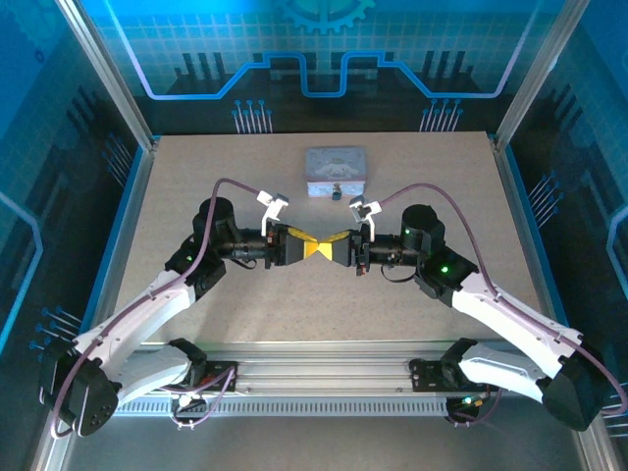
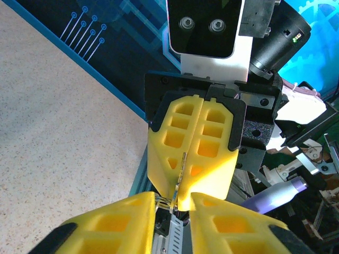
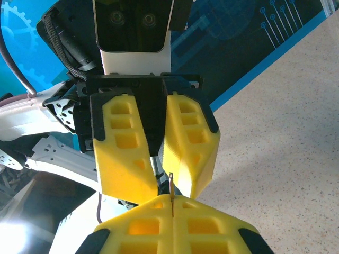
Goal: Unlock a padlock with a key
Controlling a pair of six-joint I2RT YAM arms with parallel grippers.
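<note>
Nearest the left wrist camera is the left gripper (image 2: 172,210). Its jaws are released: the two yellow honeycomb fingertips (image 2: 119,225) stand apart with a clear gap between them. On the right gripper (image 3: 172,214) the jaws are clenched, pressed flat together and grasping the key (image 3: 171,183).

Appearance of the key: a thin, metallic sliver, seen edge-on. It is pinched in the seam between the right jaws and projects from their tip as a short blade. Its free end lies inside the gap of the left jaws. In the left wrist view a fine silvery wire-like piece (image 2: 165,200) sits at that free end, just beside the inner face of one left fingertip. Contact cannot be confirmed, and the piece is too small to identify.

Position: both grippers meet tip to tip above the middle of the table (image 1: 314,309), a speckled beige surface, with the key between them.

The padlock hangs at the middle of the tin's near side, beyond the grippers.

Container: one rounded rectangular silver-grey tin (image 1: 336,169) lies flat on the table beyond the grippers, well apart from them, toward the far edge. Its top face carries faint markings. The small padlock shows at the middle of its near side. The contents of the tin are hidden.
</note>
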